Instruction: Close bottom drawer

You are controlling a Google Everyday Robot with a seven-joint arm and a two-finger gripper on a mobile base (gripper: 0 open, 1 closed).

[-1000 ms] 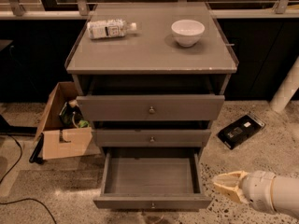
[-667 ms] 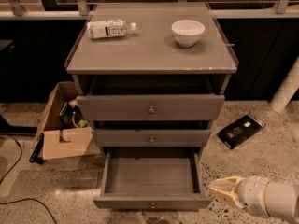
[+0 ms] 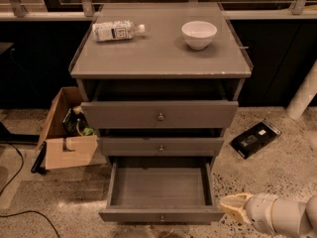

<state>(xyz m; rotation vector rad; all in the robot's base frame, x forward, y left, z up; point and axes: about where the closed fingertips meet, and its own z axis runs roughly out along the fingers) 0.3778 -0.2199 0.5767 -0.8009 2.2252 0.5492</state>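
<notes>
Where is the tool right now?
The tool is at the lower right of the camera view, just beside the front right corner of the pulled-out bottom drawer.

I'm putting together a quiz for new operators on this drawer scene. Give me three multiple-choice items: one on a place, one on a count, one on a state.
1. Where is the gripper?
A) far left
B) top centre
C) low right, beside the bottom drawer's front corner

2. How many things lie on the cabinet top?
A) none
B) two
C) four

3. The bottom drawer is:
A) pulled out and empty
B) shut
C) pulled out and full

Answers:
1 C: the gripper sits just right of the drawer's front.
2 B: only a bottle on its side and a white bowl are there.
3 A: the drawer's bare inside floor is in full view.
</notes>
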